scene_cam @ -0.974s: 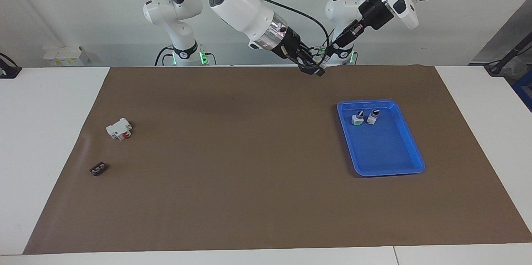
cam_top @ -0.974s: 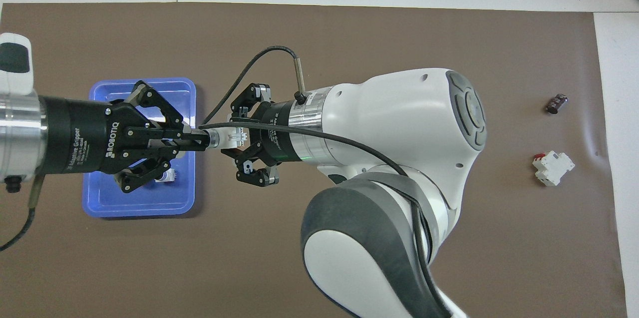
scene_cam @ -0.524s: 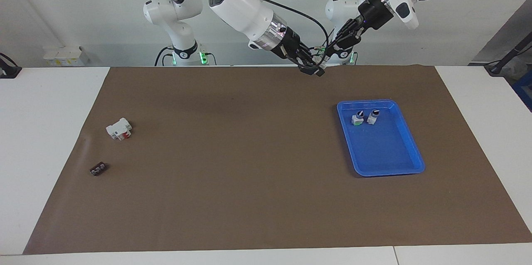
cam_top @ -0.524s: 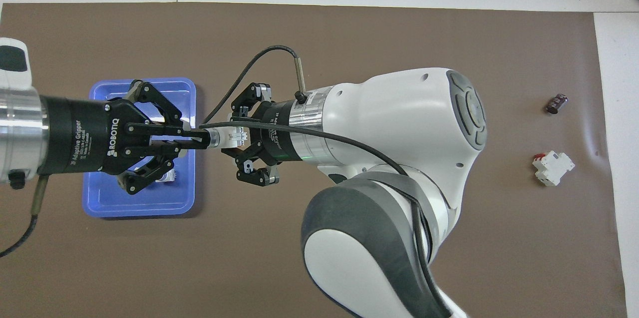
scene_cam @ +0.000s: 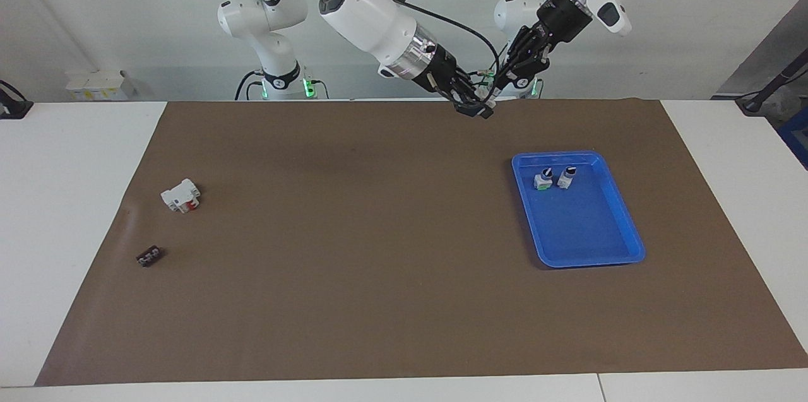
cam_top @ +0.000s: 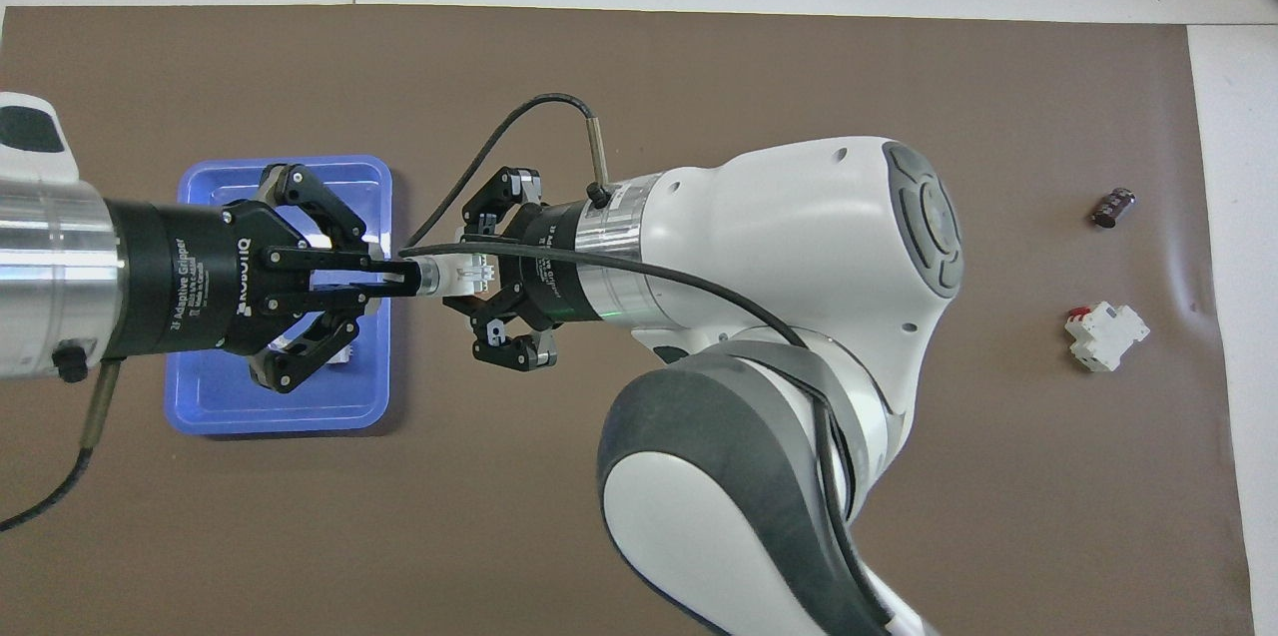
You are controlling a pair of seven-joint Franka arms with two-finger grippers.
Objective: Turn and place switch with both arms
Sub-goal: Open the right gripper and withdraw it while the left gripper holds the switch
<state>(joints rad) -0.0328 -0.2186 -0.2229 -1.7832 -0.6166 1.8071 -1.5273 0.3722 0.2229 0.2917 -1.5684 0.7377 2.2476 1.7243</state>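
Observation:
The switch (cam_top: 462, 274) is held in the air between both grippers, over the brown mat just beside the blue tray; it also shows in the facing view (scene_cam: 485, 93). My right gripper (cam_top: 477, 275) (scene_cam: 476, 103) is shut on its white body. My left gripper (cam_top: 397, 278) (scene_cam: 497, 85) comes in from over the blue tray and is shut on the knob end with the silver collar (cam_top: 427, 277). The knob itself is hidden between the fingers.
A blue tray (scene_cam: 587, 231) (cam_top: 210, 406) toward the left arm's end holds two more switches (scene_cam: 543, 179) (scene_cam: 567, 177). A larger white block with a red part (scene_cam: 181, 195) (cam_top: 1106, 336) and a tiny black piece (scene_cam: 149, 256) (cam_top: 1113, 208) lie toward the right arm's end.
My left wrist has rolled about its axis while gripping the knob end, and its forearm has risen. The right gripper and the switch body have stayed in place.

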